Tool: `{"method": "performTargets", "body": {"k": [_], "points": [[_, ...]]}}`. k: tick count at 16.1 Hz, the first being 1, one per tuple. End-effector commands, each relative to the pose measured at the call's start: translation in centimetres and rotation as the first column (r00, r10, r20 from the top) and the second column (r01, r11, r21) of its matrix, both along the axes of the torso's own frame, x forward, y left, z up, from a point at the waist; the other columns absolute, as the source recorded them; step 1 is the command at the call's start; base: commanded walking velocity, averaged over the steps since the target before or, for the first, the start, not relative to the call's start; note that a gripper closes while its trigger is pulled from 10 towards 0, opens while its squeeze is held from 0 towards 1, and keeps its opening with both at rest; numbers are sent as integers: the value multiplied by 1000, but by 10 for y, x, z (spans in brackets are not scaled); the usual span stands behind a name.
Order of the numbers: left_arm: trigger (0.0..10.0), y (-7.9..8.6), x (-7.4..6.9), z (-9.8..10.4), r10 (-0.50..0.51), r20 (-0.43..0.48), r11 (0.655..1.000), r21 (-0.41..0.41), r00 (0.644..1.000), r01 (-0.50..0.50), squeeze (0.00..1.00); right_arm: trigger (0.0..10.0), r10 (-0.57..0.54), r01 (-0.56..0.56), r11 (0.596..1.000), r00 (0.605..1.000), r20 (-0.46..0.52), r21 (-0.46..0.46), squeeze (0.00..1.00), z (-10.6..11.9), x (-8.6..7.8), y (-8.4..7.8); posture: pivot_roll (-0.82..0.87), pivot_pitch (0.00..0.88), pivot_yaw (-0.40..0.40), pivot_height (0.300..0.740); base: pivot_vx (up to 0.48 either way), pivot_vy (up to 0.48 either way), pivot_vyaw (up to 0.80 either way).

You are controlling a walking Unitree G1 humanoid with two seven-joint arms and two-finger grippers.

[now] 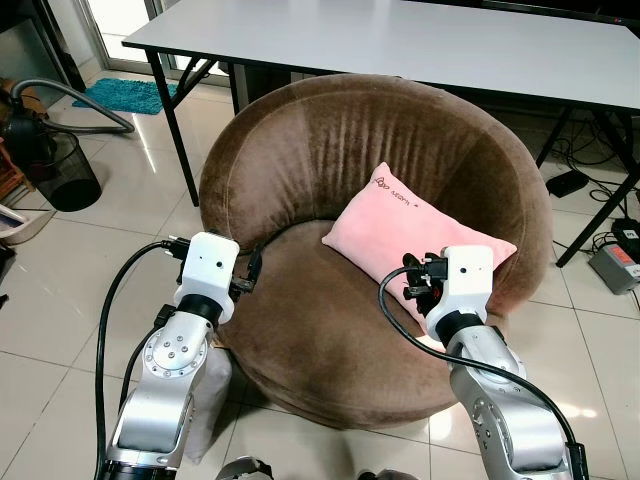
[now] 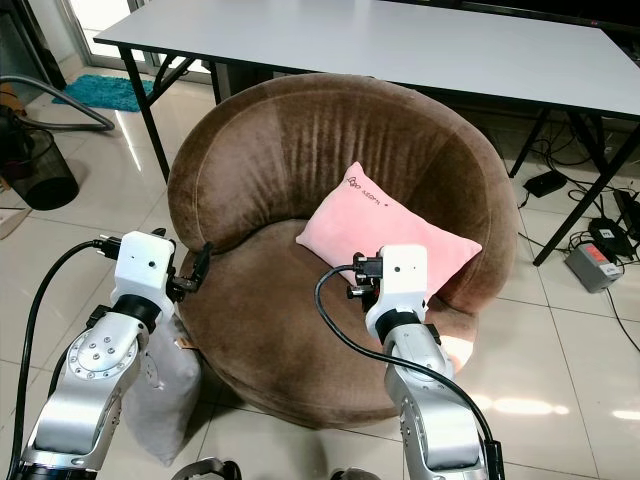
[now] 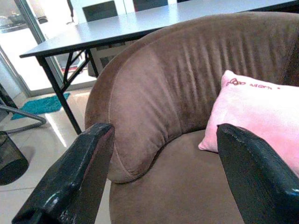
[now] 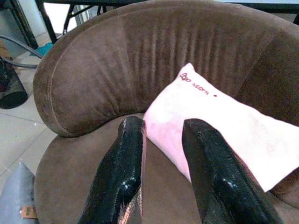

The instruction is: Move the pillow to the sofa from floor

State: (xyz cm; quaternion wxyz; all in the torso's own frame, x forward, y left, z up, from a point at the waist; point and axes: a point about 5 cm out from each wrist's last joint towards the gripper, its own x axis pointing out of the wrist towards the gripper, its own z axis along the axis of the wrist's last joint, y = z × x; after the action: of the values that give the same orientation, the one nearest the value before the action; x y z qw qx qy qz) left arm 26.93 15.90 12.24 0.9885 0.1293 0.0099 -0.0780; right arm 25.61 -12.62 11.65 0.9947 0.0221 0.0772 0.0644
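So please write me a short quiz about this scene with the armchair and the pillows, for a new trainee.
1. True or false: the pink pillow lies on the floor.
2. Where is the grey pillow? A) on the white table B) on the floor beside the brown armchair C) on the seat
3. Fill in: the left claw has its fingers ____ with nothing between them.

Key
1. False: it leans on the armchair's backrest, on the seat.
2. B, below the left arm.
3. Open. The right claw is open too, empty, pointing at the pink pillow.
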Motion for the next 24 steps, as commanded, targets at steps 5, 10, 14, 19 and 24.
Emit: {"method": "performTargets", "body": {"k": [5, 10, 14, 19, 24], "points": [[10000, 0, -2, 1, 3, 2, 1000, -4, 1000, -3, 0, 10000, -7, 7, 1000, 1000, -7, -8, 0, 0, -1, -1, -17, 42, -31, 740, 0, 0, 0], [10000, -2, 2, 0, -45, 0, 998, 41, 999, 45, 0, 10000, -116, 113, 991, 992, -39, -69, 0, -11, 4, -16, -3, 45, -18, 740, 0, 0, 0], [10000, -3, 3, 0, -48, 0, 998, 42, 999, 48, 0, 10000, -120, 117, 991, 992, -36, -72, 0, -12, 5, -16, -3, 43, -20, 740, 0, 0, 0], [10000, -4, 2, -1, -53, 0, 997, 46, 999, 53, 0, 10000, -119, 116, 991, 992, -35, -73, 0, -12, 6, -16, -4, 44, -21, 740, 0, 0, 0], [10000, -4, 2, -1, -52, 0, 998, 45, 999, 52, 0, 10000, -122, 119, 990, 992, -36, -72, 0, -12, 5, -17, -5, 50, -20, 740, 0, 0, 0]]}}
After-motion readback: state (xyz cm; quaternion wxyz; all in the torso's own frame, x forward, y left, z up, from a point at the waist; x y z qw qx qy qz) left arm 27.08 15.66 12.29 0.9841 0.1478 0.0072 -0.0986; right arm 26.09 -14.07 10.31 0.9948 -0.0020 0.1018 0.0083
